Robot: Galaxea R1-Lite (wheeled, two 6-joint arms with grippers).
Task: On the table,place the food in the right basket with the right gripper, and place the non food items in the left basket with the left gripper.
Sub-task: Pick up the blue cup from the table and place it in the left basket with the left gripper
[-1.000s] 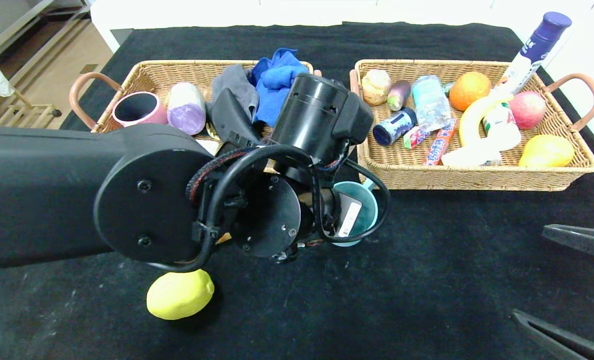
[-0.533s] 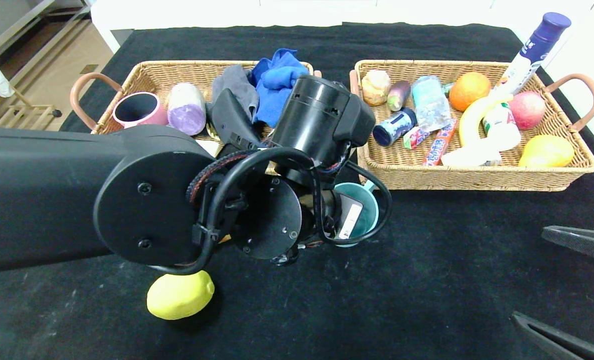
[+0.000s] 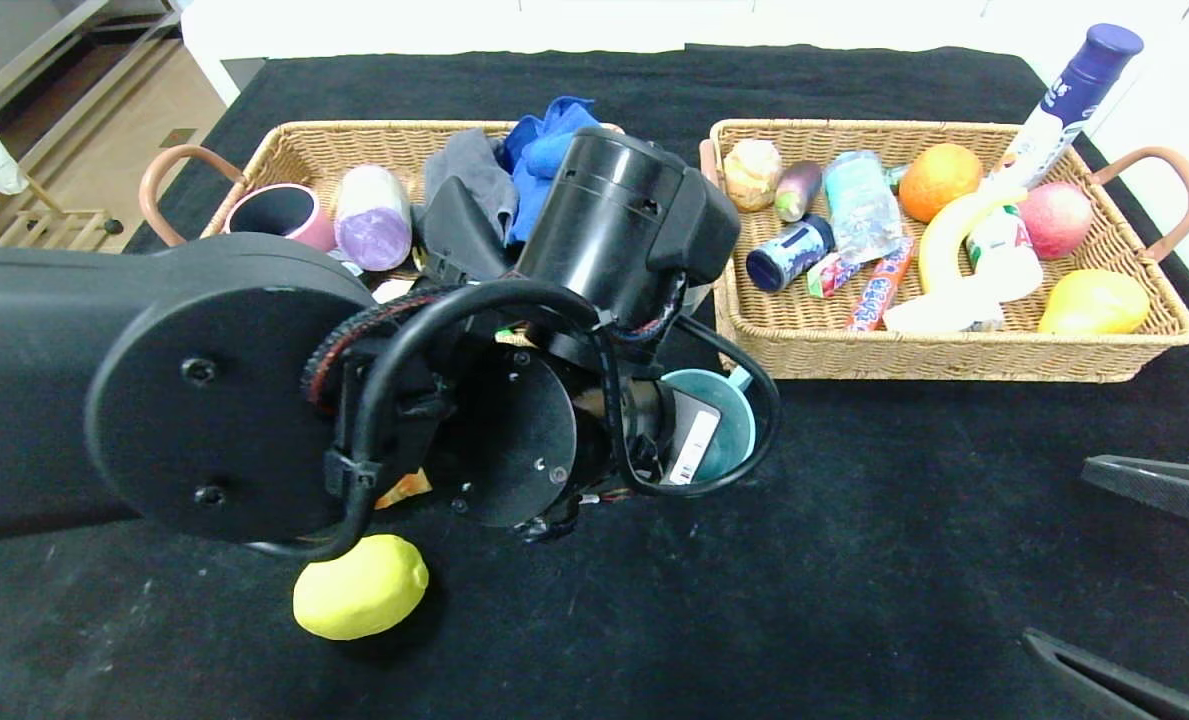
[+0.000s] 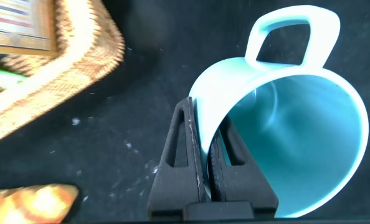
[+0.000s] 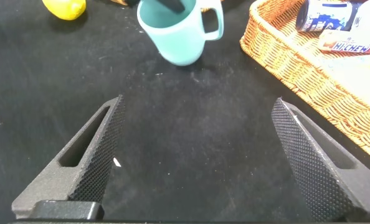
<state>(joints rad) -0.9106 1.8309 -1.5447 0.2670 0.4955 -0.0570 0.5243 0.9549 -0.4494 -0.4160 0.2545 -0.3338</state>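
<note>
My left gripper (image 4: pixel 207 109) is shut on the rim of the pale blue mug (image 4: pixel 297 143), one finger inside and one outside. In the head view the mug (image 3: pixel 732 432) sits in front of the gap between the left basket (image 3: pixel 294 145) and the right basket (image 3: pixel 954 355), mostly hidden by my left arm. It looks tilted in the right wrist view (image 5: pixel 172 34). The yellow lemon (image 3: pixel 359 588) lies on the black cloth near the front. A bit of the croissant (image 3: pixel 404 487) shows under my arm. My right gripper (image 3: pixel 1057 547) is open and empty at the right edge.
The left basket holds a purple roll (image 3: pixel 372 215), a pink mug (image 3: pixel 279 215) and blue and grey cloths (image 3: pixel 544 150). The right basket holds fruit, a clear bottle (image 3: pixel 859 205) and snack packs. My left arm blocks much of the table's middle.
My left arm's elbow has swung left and nearer the camera, and its wrist has shifted slightly toward the left basket with the mug still gripped. The right gripper has not moved.
</note>
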